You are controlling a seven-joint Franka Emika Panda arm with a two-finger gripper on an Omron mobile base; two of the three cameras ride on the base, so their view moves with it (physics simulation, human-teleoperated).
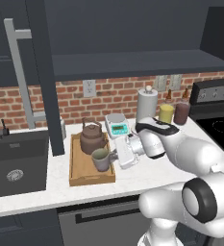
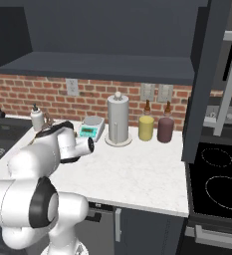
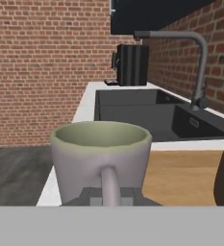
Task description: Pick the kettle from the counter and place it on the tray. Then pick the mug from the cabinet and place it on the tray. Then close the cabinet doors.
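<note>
The grey-beige mug (image 1: 101, 159) hangs upright over the front right part of the light-wood tray (image 1: 80, 169). My gripper (image 1: 115, 154) is shut on the mug's side handle. In the hand view the mug (image 3: 101, 153) is close up, green inside, with its handle between the fingertips (image 3: 87, 196). I cannot tell whether its base touches the tray (image 3: 180, 177). The dark-brown kettle (image 1: 93, 137) stands on the tray behind the mug. Both cabinet doors (image 1: 43, 72) (image 2: 207, 74) stand open above the counter (image 1: 132, 180).
A white paper-towel roll (image 1: 147, 103), a small scale (image 1: 117, 126), a yellow jar (image 1: 166, 114) and a maroon jar (image 1: 181, 113) stand behind the arm. The dark sink (image 1: 15, 163) with its faucet (image 3: 196, 57) lies left of the tray. The stove (image 2: 217, 179) is at the right.
</note>
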